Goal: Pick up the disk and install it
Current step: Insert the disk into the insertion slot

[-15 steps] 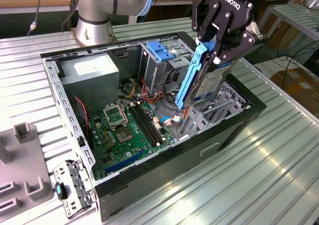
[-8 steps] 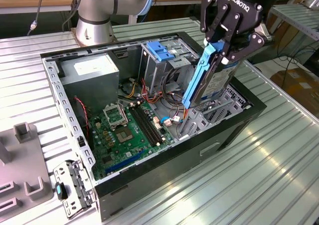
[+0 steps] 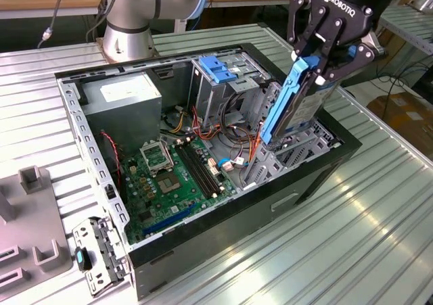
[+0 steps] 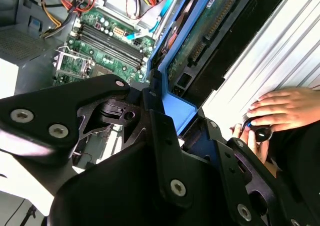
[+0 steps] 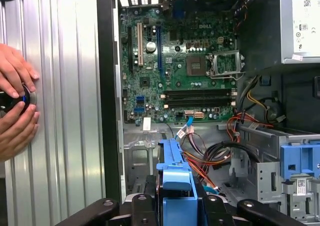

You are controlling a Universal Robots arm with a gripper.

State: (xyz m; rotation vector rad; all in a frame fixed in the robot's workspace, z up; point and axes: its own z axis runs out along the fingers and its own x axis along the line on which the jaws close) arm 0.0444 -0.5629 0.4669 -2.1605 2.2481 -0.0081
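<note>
Open PC case: bay crowded. Gripper, upper frame toward the exterior view's right, clamped on disk, hung upright over bay. Risk: rails enter skewed, disk jams; orange cables may snag. Disk: silver-grey w/ blue side rails, green circuit board underside.

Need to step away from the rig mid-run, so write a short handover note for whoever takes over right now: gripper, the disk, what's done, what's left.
Gripper: shut on the disk, holding it upright over the open computer case.
Disk: its lower end is down at the bay frame by the case wall on the exterior view's right. Whether it touches cannot be told.
Done: the disk is picked up and at the case.
Left: the disk is not yet seated in a bay.
Note: a person's hands are on the table beside the case, around a dark round object.
</note>
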